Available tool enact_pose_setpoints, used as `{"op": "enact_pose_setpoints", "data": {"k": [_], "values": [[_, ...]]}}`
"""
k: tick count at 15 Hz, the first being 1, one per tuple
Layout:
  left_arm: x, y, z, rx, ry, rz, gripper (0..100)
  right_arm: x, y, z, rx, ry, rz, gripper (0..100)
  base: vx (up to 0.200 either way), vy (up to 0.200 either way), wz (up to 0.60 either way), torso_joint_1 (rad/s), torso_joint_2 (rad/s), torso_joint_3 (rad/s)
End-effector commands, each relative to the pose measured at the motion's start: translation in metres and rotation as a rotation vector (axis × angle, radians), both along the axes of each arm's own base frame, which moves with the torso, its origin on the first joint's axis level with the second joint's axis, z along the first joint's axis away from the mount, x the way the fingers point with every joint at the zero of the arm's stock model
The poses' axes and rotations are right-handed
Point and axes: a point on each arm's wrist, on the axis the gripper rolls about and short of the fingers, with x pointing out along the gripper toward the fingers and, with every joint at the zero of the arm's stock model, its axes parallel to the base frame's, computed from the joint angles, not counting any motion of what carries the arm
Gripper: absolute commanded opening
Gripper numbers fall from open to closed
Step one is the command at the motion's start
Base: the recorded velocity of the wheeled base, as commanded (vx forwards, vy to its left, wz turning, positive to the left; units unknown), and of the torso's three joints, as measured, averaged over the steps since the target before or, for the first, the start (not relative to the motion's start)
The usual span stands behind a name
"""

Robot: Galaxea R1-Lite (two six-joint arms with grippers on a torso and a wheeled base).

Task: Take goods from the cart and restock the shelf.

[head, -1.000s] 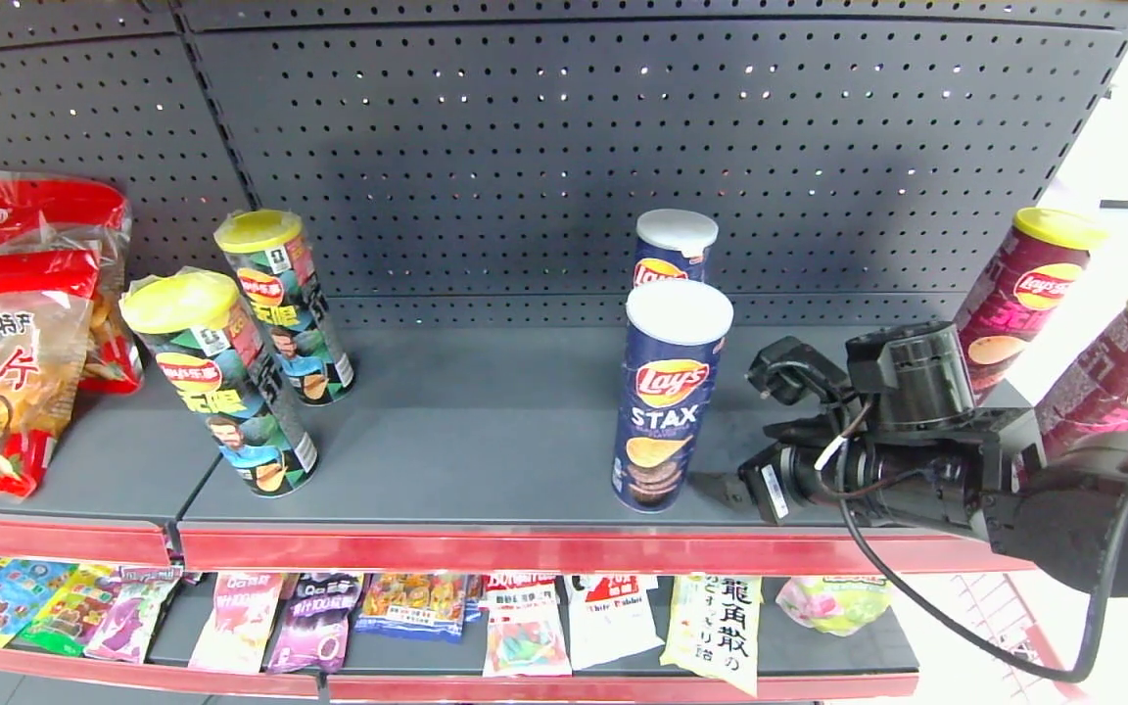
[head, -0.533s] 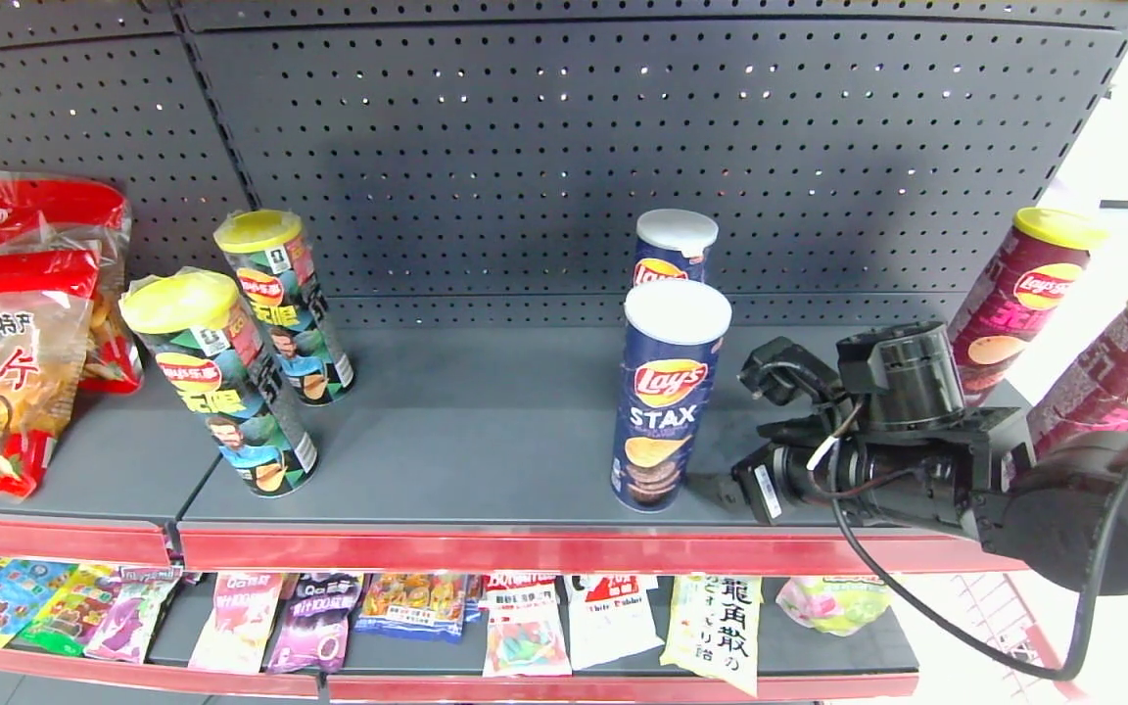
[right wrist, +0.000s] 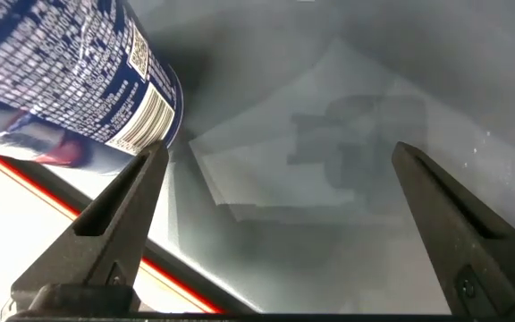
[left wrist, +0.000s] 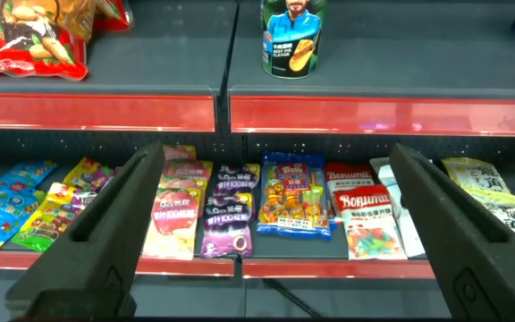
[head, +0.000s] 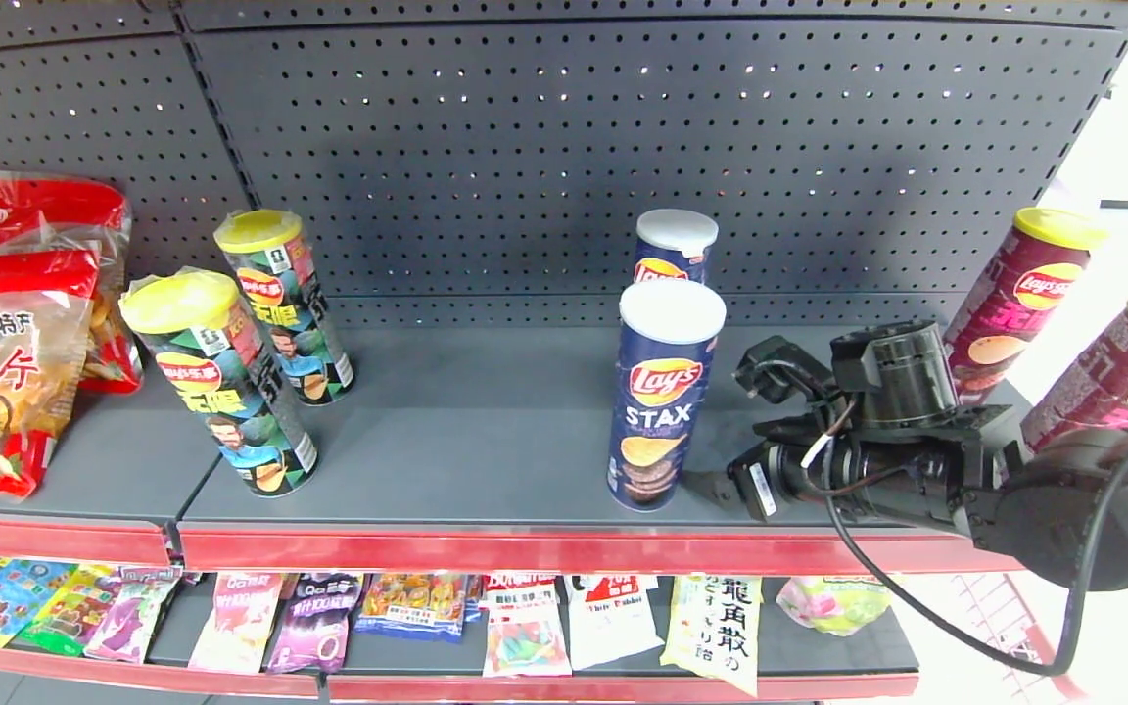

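Observation:
A blue chip can (head: 664, 392) with a white lid stands upright near the front of the grey shelf board (head: 476, 431), and a second blue can (head: 674, 245) stands behind it. My right gripper (head: 711, 485) lies low on the board just right of the front can's base. In the right wrist view that gripper (right wrist: 277, 152) is open, with the can (right wrist: 79, 80) outside one finger (right wrist: 132, 197) and bare board between the fingers. My left gripper (left wrist: 277, 150) is open and holds nothing, facing the lower tier.
Two yellow-lidded dark cans (head: 221, 382) stand to the left, with red snack bags (head: 11, 362) at the far left. Two maroon cans (head: 1019, 289) stand at the right end. Snack packets (head: 525, 627) fill the tier below. Open board lies between the can groups.
My right arm has crept a little to the left along the board, and the front blue can has shifted slightly left with it.

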Motion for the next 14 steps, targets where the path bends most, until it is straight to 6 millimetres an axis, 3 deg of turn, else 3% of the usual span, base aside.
{"op": "enact_pose_setpoints", "data": {"k": [1,9,14], "values": [[0.0,0.0,0.0,0.0,0.0,0.0,100,0.001,0.001,0.001,0.001,-0.003,0.003,100,0.0,0.0,0.0,0.0,0.0,0.0],[0.0,0.0,0.0,0.0,0.002,0.0,100,-0.008,-0.004,0.009,0.011,-0.022,0.002,100,0.0,0.0,0.0,0.0,0.0,0.0],[0.0,0.0,0.0,0.0,0.0,0.0,100,-0.087,-0.047,0.035,0.062,-0.106,0.003,100,0.0,0.0,0.0,0.0,0.0,0.0]]}}
